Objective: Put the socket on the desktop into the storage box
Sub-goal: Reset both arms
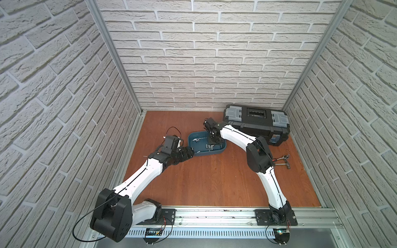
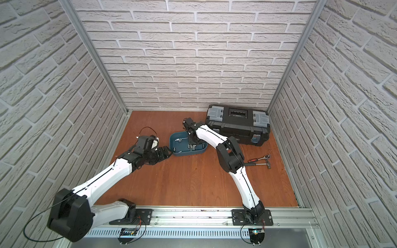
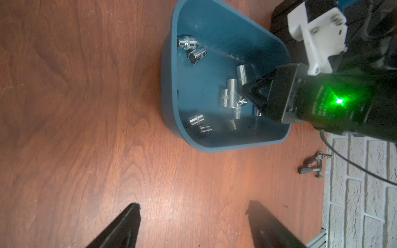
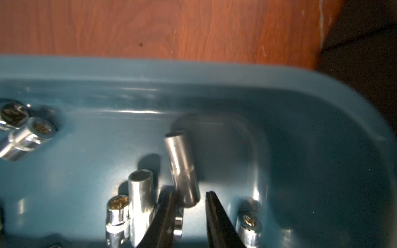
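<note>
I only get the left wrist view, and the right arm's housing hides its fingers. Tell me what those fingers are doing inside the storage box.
Observer: In the right wrist view the fingers of the right gripper stand apart around the end of a long socket, with a visible gap on one side.
Operator: Now say what stands behind the storage box.
Observer: In both top views a black toolbox sits against the back wall, lid down.
Operator: Check the desktop towards the arm bases for leftover sockets.
Observer: In both top views I see no socket on the bare wood there, though the arms cover part of it.
</note>
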`<state>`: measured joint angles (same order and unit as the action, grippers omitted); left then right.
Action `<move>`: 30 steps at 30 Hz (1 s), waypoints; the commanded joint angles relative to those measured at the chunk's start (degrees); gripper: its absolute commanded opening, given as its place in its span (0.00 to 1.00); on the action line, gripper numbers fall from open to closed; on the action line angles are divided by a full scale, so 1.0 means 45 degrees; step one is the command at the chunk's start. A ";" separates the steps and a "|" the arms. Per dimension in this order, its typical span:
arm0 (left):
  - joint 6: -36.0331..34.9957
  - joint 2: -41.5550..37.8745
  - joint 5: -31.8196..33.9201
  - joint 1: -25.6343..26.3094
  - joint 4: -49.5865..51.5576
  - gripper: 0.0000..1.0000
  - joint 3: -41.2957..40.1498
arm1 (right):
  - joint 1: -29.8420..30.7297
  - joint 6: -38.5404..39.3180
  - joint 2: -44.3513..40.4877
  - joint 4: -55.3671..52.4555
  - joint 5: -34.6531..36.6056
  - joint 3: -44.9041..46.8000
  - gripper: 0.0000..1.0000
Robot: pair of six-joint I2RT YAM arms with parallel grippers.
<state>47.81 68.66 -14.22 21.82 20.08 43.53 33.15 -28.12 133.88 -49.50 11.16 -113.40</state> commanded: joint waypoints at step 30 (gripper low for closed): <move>-0.3708 0.0195 0.5957 -0.0204 0.3532 0.98 0.3843 | 0.0005 0.0274 -1.2256 0.3206 0.3110 0.9742 1.00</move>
<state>35.59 70.08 4.93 21.41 33.58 59.42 34.39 -26.98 83.53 -37.50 19.09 -72.38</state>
